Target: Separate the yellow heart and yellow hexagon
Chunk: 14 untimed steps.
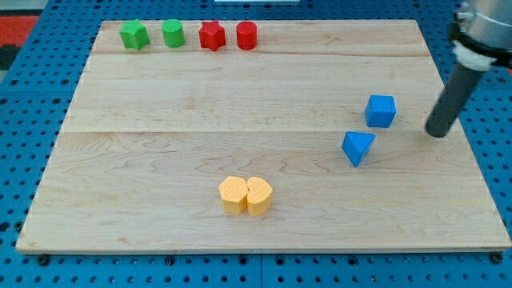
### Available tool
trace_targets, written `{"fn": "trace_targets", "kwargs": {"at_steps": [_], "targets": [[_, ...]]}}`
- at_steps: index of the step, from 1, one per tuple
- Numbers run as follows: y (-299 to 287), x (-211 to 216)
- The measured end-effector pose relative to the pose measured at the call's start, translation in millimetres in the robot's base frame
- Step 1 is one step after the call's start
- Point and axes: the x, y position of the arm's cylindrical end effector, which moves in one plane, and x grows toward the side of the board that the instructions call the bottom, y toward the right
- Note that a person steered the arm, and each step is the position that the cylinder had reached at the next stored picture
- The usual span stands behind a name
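Note:
The yellow hexagon (233, 194) and the yellow heart (259, 196) sit side by side and touching, at the bottom middle of the wooden board (160, 160). The hexagon is on the left, the heart on the right. My tip (437, 133) is at the view's right, far from both yellow blocks. It stands just right of the blue cube (381, 110) and up and right of the blue triangle (358, 147).
Along the top left edge stand a green star-like block (134, 34), a green cylinder-like block (173, 34), a red star-like block (211, 35) and a red cylinder-like block (246, 35). A blue pegboard surrounds the board.

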Motion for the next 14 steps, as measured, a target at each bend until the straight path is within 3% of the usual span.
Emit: {"fn": "trace_targets", "kwargs": {"at_steps": [1, 2, 4, 5, 6, 8, 9, 11, 13, 14], "targets": [[-21, -28], [-80, -28], [-94, -73], [-162, -93], [-252, -45], [-336, 91], [-325, 120], [-227, 111], [-274, 96], [-237, 92]]}}
